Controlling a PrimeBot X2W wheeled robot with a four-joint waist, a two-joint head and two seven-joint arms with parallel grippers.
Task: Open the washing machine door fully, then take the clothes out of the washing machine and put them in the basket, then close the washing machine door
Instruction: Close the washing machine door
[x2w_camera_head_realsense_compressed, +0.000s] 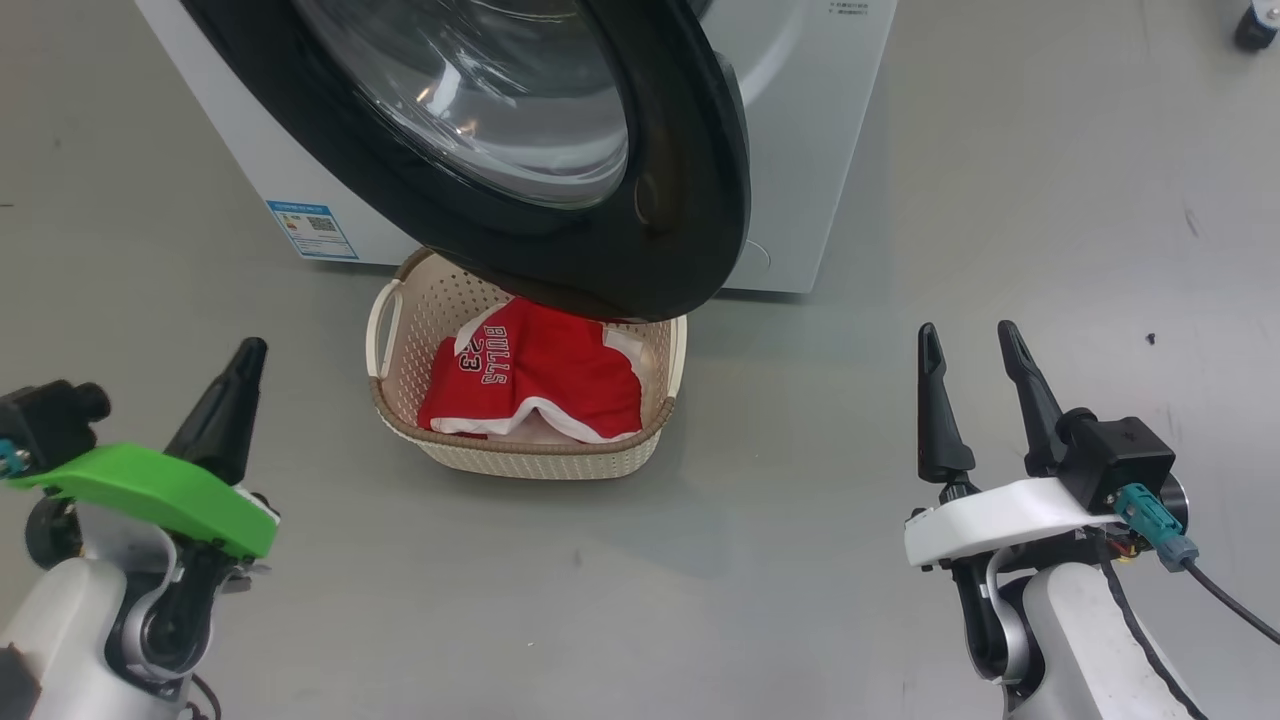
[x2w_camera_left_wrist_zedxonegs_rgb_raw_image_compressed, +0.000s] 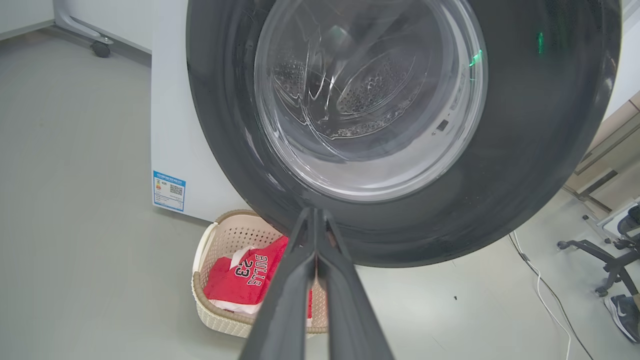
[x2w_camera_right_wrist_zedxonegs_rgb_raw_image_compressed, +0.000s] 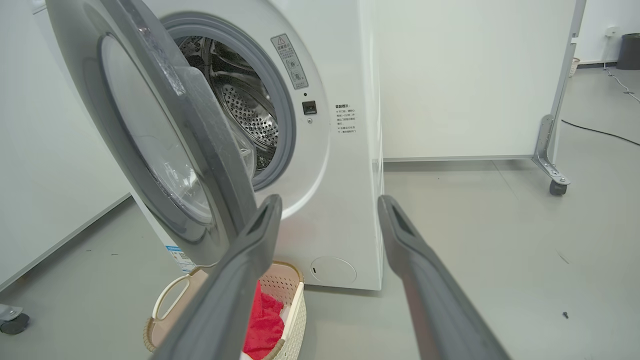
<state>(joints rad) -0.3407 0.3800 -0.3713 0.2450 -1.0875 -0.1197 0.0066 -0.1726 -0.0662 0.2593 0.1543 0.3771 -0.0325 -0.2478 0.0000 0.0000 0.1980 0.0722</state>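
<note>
The job looks nearly done. The clothes (x2w_camera_head_realsense_compressed: 540, 380), a red jersey with white trim and lettering over some white fabric, lie crumpled in the basket (x2w_camera_head_realsense_compressed: 520, 462). It sits on the floor (x2w_camera_head_realsense_compressed: 700, 600) ahead of the left claw (x2w_camera_head_realsense_compressed: 248, 352) and a little to its right, well apart from both claws.

The door (x2w_camera_head_realsense_compressed: 690, 200) stands swung out from the washing machine (x2w_camera_head_realsense_compressed: 810, 150), above and ahead of both claws, its lower rim hanging over the back of the basket. Past its edge, the part of the drum (x2w_camera_right_wrist_zedxonegs_rgb_raw_image_compressed: 245, 115) that shows holds no clothing, so the emptying appears finished, though the drum's lower part is hidden. What seems left is shutting the door.

The left claw is pinched shut on nothing, its tips aimed toward the door's lower rim but apart from it. The right claw (x2w_camera_head_realsense_compressed: 966, 332) is spread wide and empty, with the door's free edge up and to its left.

The door is a broad glossy black ring around a bulging clear glass bowl. The drum is perforated steel inside a grey rubber seal (x2w_camera_right_wrist_zedxonegs_rgb_raw_image_compressed: 285, 125). The machine is a smooth white box with a small blue sticker (x2w_camera_head_realsense_compressed: 312, 228) low on its front. The basket is cream plastic, rounded, with perforated walls, a brown woven-look rim and loop handles.
</note>
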